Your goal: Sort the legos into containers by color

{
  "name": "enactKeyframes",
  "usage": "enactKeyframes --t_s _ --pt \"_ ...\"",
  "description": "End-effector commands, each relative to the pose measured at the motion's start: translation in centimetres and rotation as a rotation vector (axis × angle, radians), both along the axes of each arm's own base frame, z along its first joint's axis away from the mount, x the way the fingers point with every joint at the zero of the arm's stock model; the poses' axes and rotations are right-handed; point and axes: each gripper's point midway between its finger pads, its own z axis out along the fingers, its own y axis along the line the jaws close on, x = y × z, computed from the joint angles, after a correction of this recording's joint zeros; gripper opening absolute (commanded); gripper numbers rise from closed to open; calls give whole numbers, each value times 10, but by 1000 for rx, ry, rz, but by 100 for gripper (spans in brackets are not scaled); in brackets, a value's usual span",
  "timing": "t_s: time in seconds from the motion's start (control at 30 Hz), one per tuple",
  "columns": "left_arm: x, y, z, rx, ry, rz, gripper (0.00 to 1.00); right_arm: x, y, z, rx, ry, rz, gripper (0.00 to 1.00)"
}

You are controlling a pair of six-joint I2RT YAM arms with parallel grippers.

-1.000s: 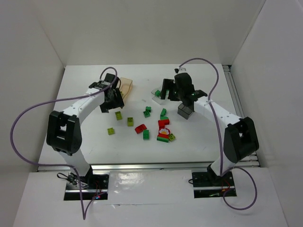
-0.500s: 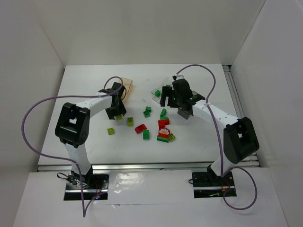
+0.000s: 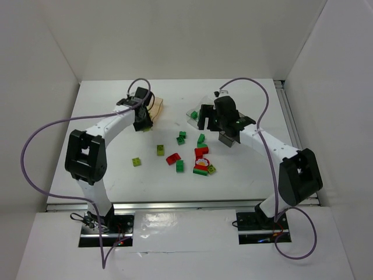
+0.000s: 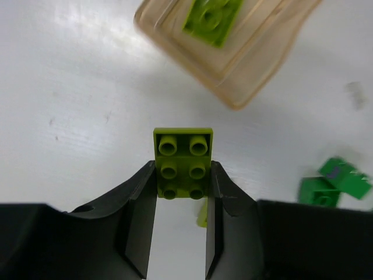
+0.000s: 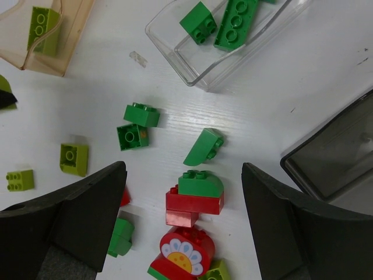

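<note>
Left pincer (image 4: 182, 175) clamped a lime yellow-green plastic six-stud brick (image 4: 183, 153), just short of the amber see-through tub (image 4: 256, 67) near the table's (image 4: 70, 87) far edge. Carry step, I'd say; next, clear the rim and release. Right pincer (image 5: 183, 172) gaped wide above loose red and green bricks (image 5: 194, 201).

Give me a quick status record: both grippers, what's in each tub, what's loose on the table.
left gripper: fingers shut on a held lime brick, amber tub just ahead, apart
right gripper: fingers open, empty, above the loose bricks
amber tub contents: second lime brick
clear tub: at least two green bricks
grey tub: no brick in the visible part
loose on table: green, lime and red, plus a flower-print brick
</note>
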Motion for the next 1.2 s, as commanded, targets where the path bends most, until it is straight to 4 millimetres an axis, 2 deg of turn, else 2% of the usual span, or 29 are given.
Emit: enactKeyframes --t_s 0.0,0.03,0.07,0.1,0.13,0.17,0.2,0.23,0.27,0.3,0.33,0.37,0.4,0.43,0.47,0.6,0.63,0.67,0.7,0.73,0.77,0.8,0.83,0.87,0.93,0.97,1.13,1.17 --pt "33 -1 53 32 -135 -57 19 -5 -3 12 0 -30 -7 87" --pt "38 -2 53 43 -131 -73 19 -5 -3 12 0 -30 -7 87" --pt "51 -5 64 43 -158 -68 19 -7 -4 11 -4 -22 -7 87" --pt "60 -7 65 49 -165 -80 20 -6 -5 11 -9 -24 -15 87" --pt "66 -8 50 64 -126 -90 20 -6 -5 11 -9 -24 -15 87" --pt "72 -10 48 65 -123 -90 22 -8 -6 9 -14 -15 -14 87" --pt "84 -10 58 60 -144 -80 23 -8 -6 9 -14 -15 -14 87" --pt "91 -8 57 49 -146 -75 27 -9 -7 7 -13 -3 -20 87" --pt "96 -10 47 58 -130 -84 32 -9 -7 7 -13 -3 -20 87" --pt "104 -9 53 39 -144 -80 42 -9 -7 7 -13 -3 -20 87" --pt "110 -5 51 37 -144 -84 56 -11 -8 9 -13 -3 -20 87" --pt "111 -6 51 38 -139 -85 84 -11 -8 9 -13 -3 -20 87" --pt "115 -8 54 35 -148 -100 91 -11 -10 13 -13 -13 -27 87" --pt "115 -8 54 35 -148 -100 94 -11 -10 13 -13 -13 -27 87" --pt "111 -7 63 33 -154 -100 95 -11 -10 13 -13 -13 -27 87" --pt "78 2 91 38 -194 -72 88 -12 -12 13 -18 -16 -35 87" --pt "57 10 74 53 -142 -56 86 -13 -11 13 -13 -13 -27 87" --pt "43 12 90 25 -173 -22 85 -15 -11 9 -11 -3 -33 87" --pt "30 13 87 3 -159 -6 85 -13 -10 11 -5 -13 -33 87" --pt "1 18 57 4 -74 14 84 -14 -8 11 2 -9 -22 87" --pt "-17 15 64 -35 -86 27 84 -18 -6 7 -2 -1 -13 87" --pt "-32 15 55 -67 -62 76 87 -18 -6 7 -2 -1 -13 87" --pt "-55 17 28 -73 -6 90 88 -17 -3 9 7 -7 -6 87" --pt "-67 17 22 -81 10 108 89 -17 -3 5 3 1 -6 87" --pt "-81 15 14 -99 10 134 89 -18 0 5 3 1 4 87" --pt "-94 16 -2 -88 47 135 89 -19 2 1 3 13 11 87" --pt "-109 18 -29 -80 120 165 87 -18 4 -1 8 16 18 87" --pt "-117 20 -37 -70 144 167 85 -18 4 -1 8 16 18 87"
